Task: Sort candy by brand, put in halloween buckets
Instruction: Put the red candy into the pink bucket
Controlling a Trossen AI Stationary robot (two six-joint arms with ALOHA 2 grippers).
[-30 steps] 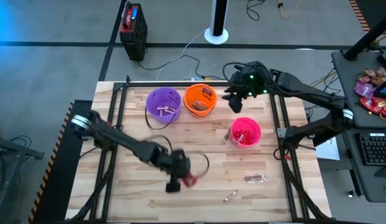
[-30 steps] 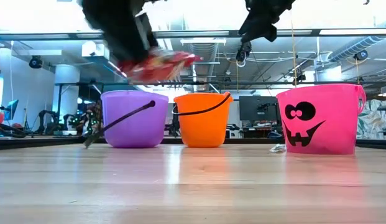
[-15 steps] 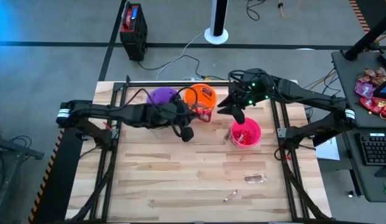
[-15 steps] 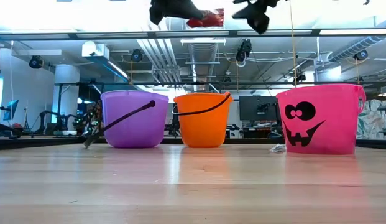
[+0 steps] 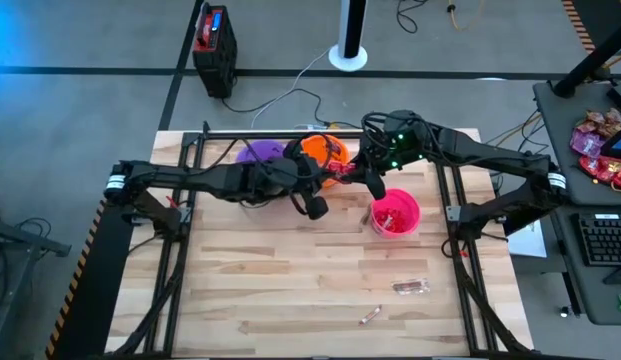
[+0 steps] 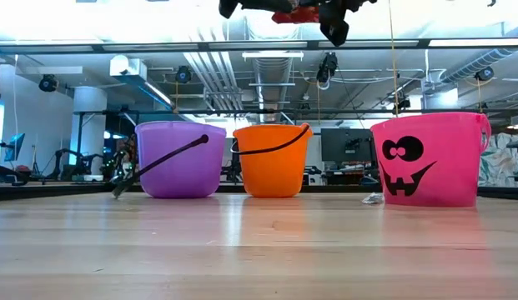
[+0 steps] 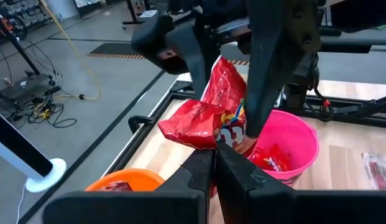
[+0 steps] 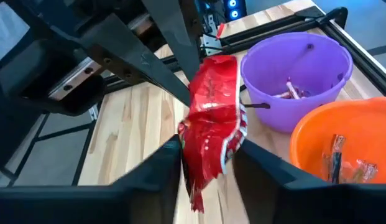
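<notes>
A red square candy packet [image 7: 202,115] hangs in the air above the table, between the orange bucket [image 5: 325,150] and the pink bucket [image 5: 395,213]. My left gripper [image 7: 216,155] is shut on it. My right gripper [image 8: 208,168] is open, one finger on either side of the same packet [image 8: 211,118]. The purple bucket [image 5: 258,153] stands left of the orange one, partly hidden under my left arm. All three buckets hold sweets. A brownish bar [image 5: 410,287] and a thin stick [image 5: 370,315] lie on the near part of the table. My left gripper pinches the red packet by one edge [image 7: 222,138] between its two shut fingers. The packet is lifted clear, high above the buckets [image 6: 294,15], and sticks out crumpled beyond the fingertips. My right gripper: its fingers [image 8: 171,163] stand close against the packet's sides; I cannot tell whether they touch.
Dark frame rails [image 5: 190,190] run along the table's left, right and far sides. A black and red box device [image 5: 215,40] and a white pole base [image 5: 348,55] stand on the floor beyond. A keyboard [image 5: 600,240] and red bags [image 5: 600,140] are off to the right.
My left gripper has carried the red packet up from the near middle of the table toward the far right, to a spot between the orange and pink buckets. My right gripper has moved toward the near edge and the left to meet it, and its fingers now straddle the packet.
</notes>
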